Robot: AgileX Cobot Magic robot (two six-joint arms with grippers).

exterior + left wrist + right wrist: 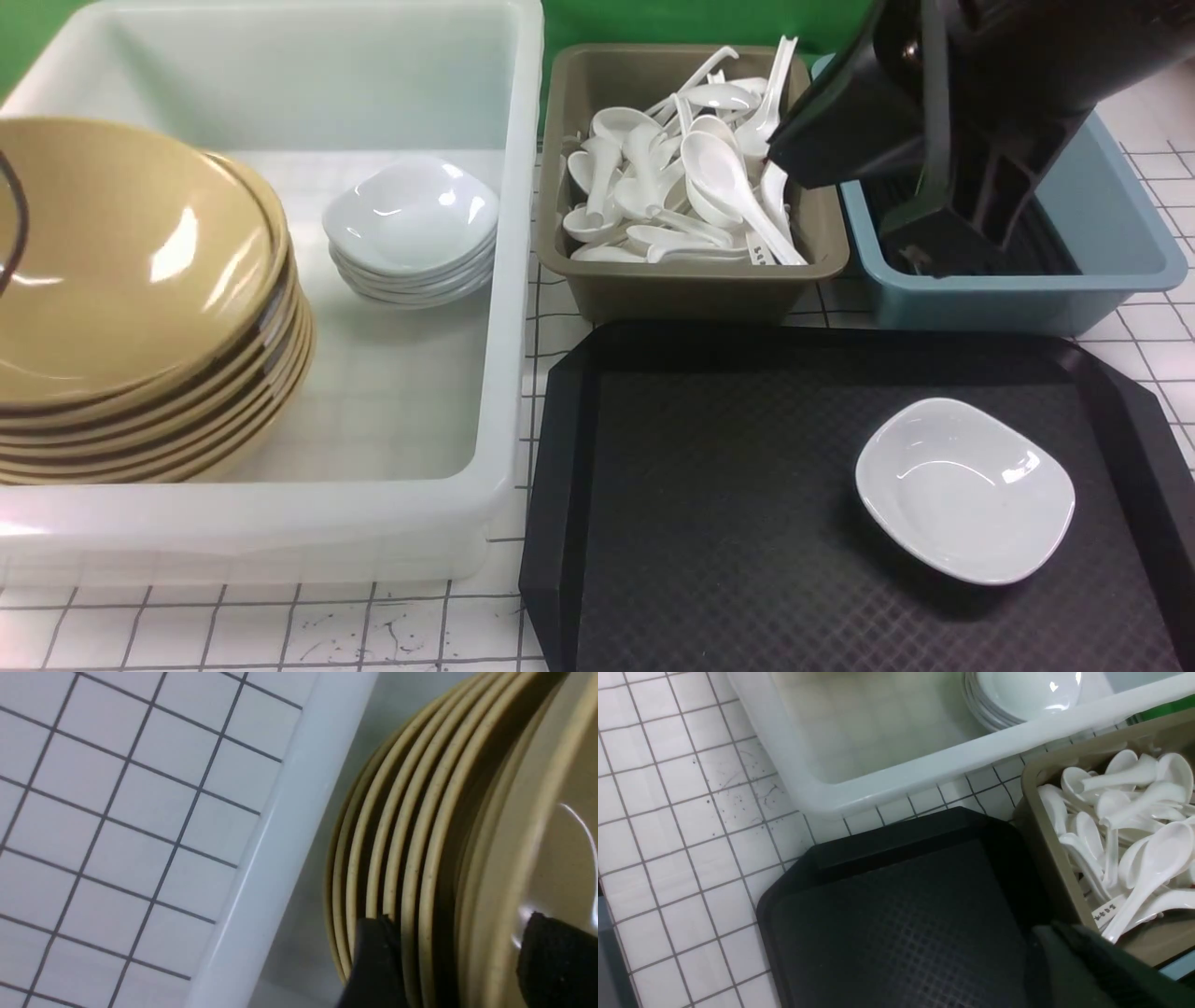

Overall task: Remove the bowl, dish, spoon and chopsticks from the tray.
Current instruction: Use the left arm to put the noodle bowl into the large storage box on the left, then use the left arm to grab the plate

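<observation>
The black tray (709, 523) holds only a small white dish (966, 490) at its right side. The top yellow bowl (121, 252) lies tilted on a stack of yellow bowls in the white tub (509, 280). My left gripper (458, 924) is open, with one finger inside that bowl (551, 868) and one outside the stacked rims. My right gripper (845, 210) hangs nearly shut, most likely on something, over the edge between the brown and blue bins; one of its fingers (1078, 961) shows in the right wrist view. Several white spoons (719, 177) fill the brown bin (691, 289). I cannot make out the chopsticks.
A stack of white dishes (411, 233) sits in the tub beside the bowls. Dark shapes lie in the blue bin behind my right gripper. The tub, brown bin and blue bin border the tray's left and far sides. White gridded tabletop (280, 625) lies in front.
</observation>
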